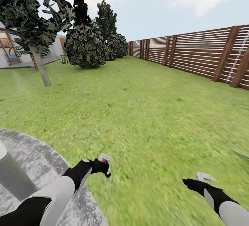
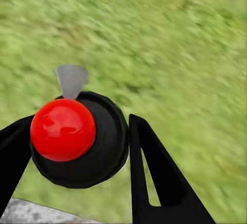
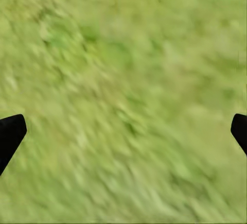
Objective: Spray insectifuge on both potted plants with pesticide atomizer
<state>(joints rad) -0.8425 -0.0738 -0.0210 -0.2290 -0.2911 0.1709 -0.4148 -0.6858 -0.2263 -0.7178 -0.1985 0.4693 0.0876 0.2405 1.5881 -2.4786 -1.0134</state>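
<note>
Gripping spray bottle (image 2: 77, 139) in left claw (image 1: 102, 166), right claw (image 3: 123, 131) spread empty over lawn (image 1: 145, 115); pickup done, judging both plants waiting unsprayed, none in sight.

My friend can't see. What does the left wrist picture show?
The left tool grips the pesticide atomizer, seen from above: a round black head with a shiny red ball on top. Below it is blurry green lawn and a bit of grey paving.

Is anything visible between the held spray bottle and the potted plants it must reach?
The left gripper holds the spray bottle over open lawn. No potted plants are in sight, so the path cannot be judged.
</note>
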